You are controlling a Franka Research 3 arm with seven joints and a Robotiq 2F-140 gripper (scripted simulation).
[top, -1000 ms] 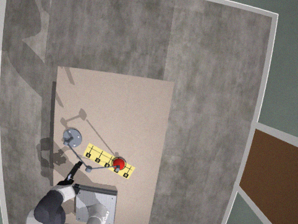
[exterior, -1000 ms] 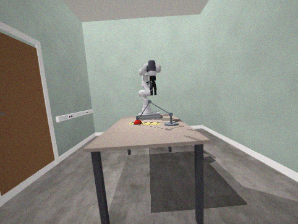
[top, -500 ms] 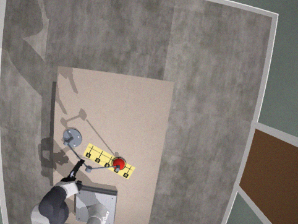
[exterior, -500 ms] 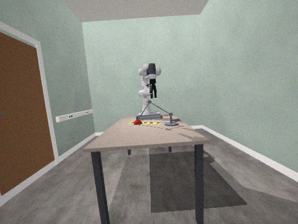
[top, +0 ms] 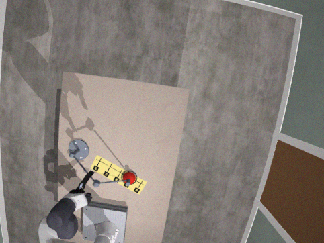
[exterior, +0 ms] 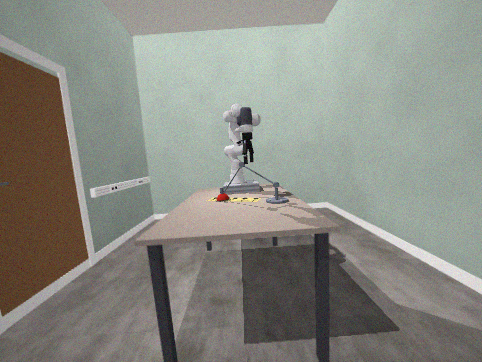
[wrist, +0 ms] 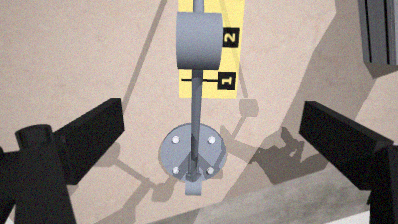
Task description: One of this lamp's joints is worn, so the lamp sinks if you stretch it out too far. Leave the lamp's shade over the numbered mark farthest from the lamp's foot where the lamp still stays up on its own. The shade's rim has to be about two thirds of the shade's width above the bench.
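Overall, the lamp's linkage bends at its elbow, its outer arm pointing toward the red shade; the hand stands open.

Lamp foot — seen between open fingers

We're looking at the lamp's foot standing on the bench, and there's the numbered strip lying on that same bench, beside the foot, mark 1 at the near end! The shade sits over the strip's far part, near mark 4, with mark 5 beyond it. Over in the exterior view, shade left, foot right, the robot's base plate behind them both!
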